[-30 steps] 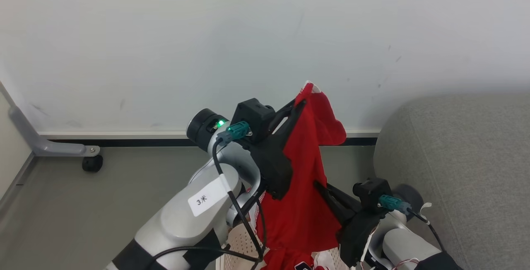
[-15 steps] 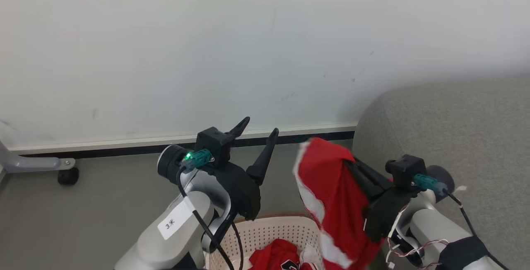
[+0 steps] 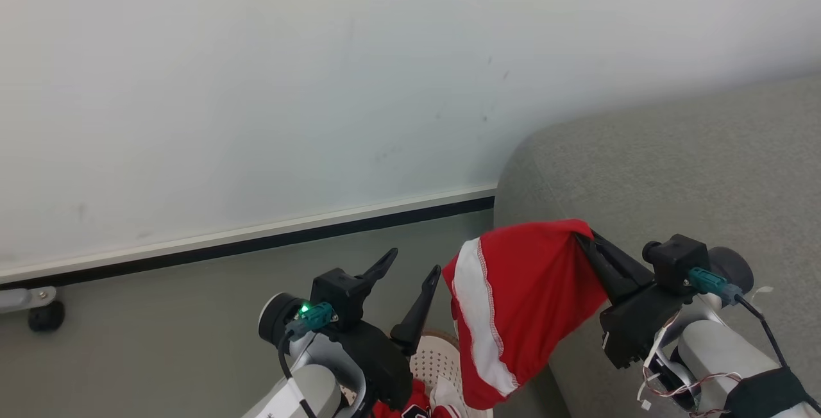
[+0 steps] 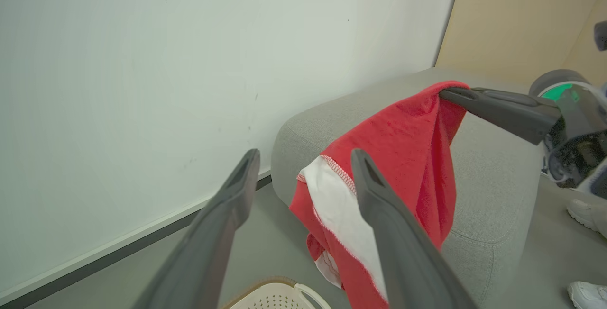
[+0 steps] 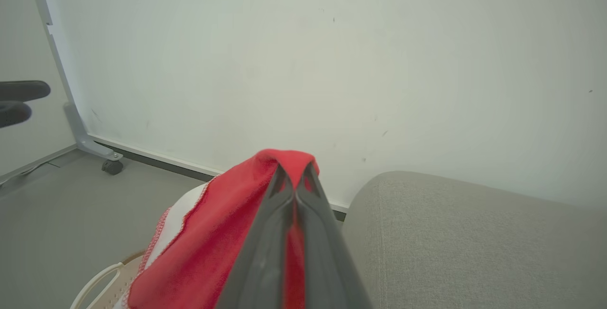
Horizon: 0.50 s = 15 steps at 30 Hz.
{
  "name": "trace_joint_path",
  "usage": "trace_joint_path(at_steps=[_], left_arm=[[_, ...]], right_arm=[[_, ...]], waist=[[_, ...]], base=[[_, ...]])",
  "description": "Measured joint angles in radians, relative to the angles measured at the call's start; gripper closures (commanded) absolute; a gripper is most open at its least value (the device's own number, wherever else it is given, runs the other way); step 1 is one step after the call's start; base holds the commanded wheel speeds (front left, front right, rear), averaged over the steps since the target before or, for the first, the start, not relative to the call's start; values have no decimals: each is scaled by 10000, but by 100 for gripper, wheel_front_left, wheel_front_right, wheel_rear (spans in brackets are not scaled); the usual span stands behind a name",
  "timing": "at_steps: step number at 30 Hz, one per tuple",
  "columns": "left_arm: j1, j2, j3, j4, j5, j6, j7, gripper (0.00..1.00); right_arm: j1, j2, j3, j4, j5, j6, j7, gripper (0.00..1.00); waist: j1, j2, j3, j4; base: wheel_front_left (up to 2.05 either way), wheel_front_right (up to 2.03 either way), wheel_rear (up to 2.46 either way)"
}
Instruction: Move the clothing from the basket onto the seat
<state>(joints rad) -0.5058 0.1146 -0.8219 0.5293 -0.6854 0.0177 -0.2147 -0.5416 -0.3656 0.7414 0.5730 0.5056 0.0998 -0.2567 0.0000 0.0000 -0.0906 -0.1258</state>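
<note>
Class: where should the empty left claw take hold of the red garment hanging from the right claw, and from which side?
Likely the white-striped edge, approached from the robot's left: the red garment hangs bunched from the shut right claw, and that edge faces the open left claw.

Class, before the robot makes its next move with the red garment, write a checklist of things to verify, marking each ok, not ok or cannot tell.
1. Right gripper shut on the red white-striped garment: ok.
2. Left gripper open, free of cloth: ok.
3. Garment above the grey fabric sofa seat: not ok; it seems to hang beside the seat's corner.
4. Hem clear of the cream perforated plastic basket: cannot tell.
5. Basket emptied: not ok; red clothing lies in it.
</note>
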Motion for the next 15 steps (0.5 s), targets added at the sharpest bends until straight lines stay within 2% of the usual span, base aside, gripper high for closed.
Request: trace_joint_path(at_steps=[15], left_arm=[[771, -121, -92, -596, 46, 265, -236, 0]], right_arm=[[235, -731, -201, -1448, -324, -307, 0, 100]], waist=[[0, 0, 104, -1594]], base=[[0, 0, 0]])
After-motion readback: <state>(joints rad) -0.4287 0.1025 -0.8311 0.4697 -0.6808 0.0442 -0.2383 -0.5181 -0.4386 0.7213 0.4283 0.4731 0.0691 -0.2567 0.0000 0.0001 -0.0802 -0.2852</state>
